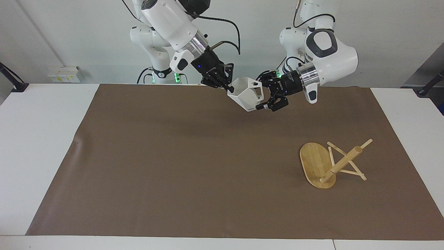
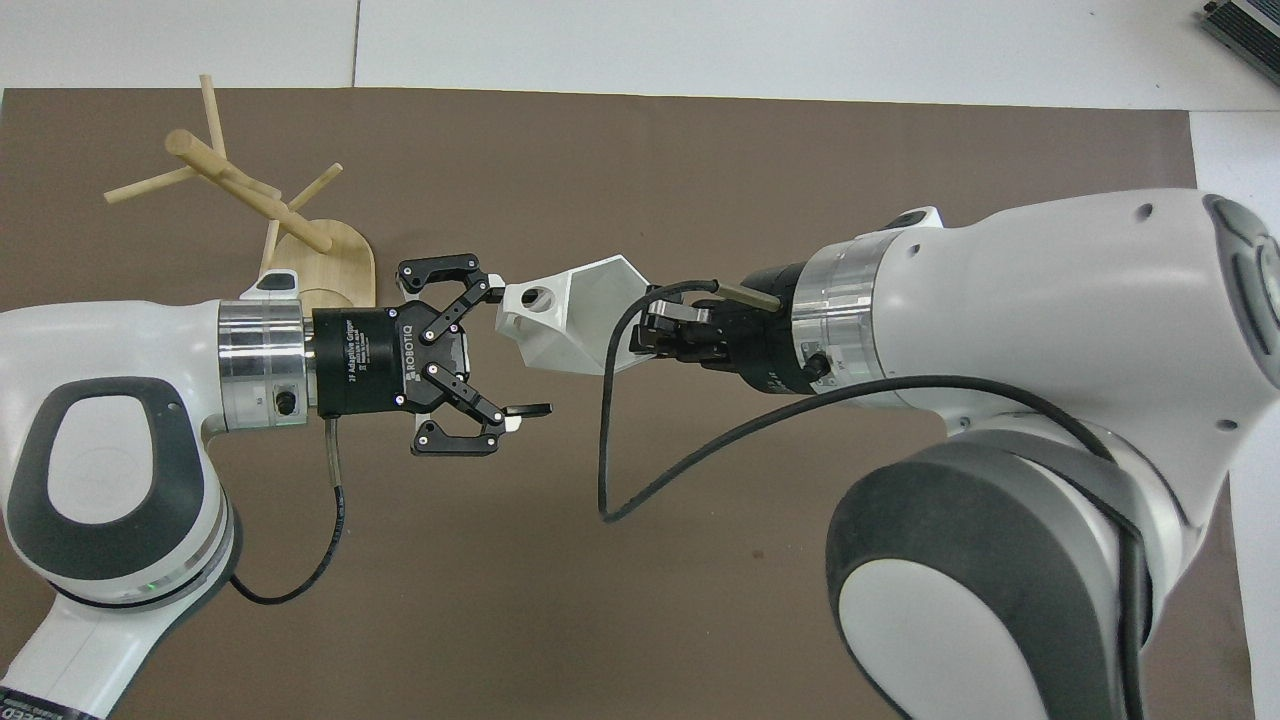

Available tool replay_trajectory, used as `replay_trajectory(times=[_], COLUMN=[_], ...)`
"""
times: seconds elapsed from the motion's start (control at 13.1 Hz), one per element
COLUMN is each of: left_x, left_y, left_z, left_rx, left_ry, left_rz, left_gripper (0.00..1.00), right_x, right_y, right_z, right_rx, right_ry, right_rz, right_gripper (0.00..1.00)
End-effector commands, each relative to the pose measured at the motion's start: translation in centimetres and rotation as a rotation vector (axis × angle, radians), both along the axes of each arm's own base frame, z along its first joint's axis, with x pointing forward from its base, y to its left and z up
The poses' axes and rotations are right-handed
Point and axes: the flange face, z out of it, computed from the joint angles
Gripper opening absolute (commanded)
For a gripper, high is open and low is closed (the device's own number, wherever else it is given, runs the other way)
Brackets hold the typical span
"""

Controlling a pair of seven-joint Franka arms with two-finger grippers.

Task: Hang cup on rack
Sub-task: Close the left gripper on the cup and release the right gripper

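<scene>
Brown table mat (image 1: 173, 166): your tipped-over light bamboo mug rack (image 1: 327, 166) lies at four o'clock. The right gripper (image 1: 227, 87), clamped on the rim, holds the faceted matte white cup (image 1: 245, 94) aloft at twelve o'clock. The left gripper (image 1: 265, 99) gapes wide at its blocky handle; judge it light, rigid, chippable, so pinch the handle.

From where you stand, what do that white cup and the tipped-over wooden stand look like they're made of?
The cup looks like matte white ceramic, possibly plastic: flat faceted sides, no shine. The rack looks like pale bamboo or light wood: fine grain streaks on its oval base.
</scene>
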Motion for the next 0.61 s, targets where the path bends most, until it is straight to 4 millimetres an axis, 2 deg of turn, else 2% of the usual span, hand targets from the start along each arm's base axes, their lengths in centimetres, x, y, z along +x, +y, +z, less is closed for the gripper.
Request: replay_trajectory(times=[0.0,0.53], left_x=[-0.5,1.2], left_y=[-0.8,0.1], left_z=[-0.5,-0.5], left_rx=[-0.022,-0.052], left_ry=[-0.002,0.001], left_rz=[-0.013,0.065], left_gripper=[1.0,1.0], right_x=[-0.4,-0.4], right_y=[0.6,0.6], right_z=[0.2,0.2], right_rx=[0.031,0.031], right_ry=[-0.003,-0.003], right_rz=[-0.028,-0.028], right_gripper=[0.0,0.0])
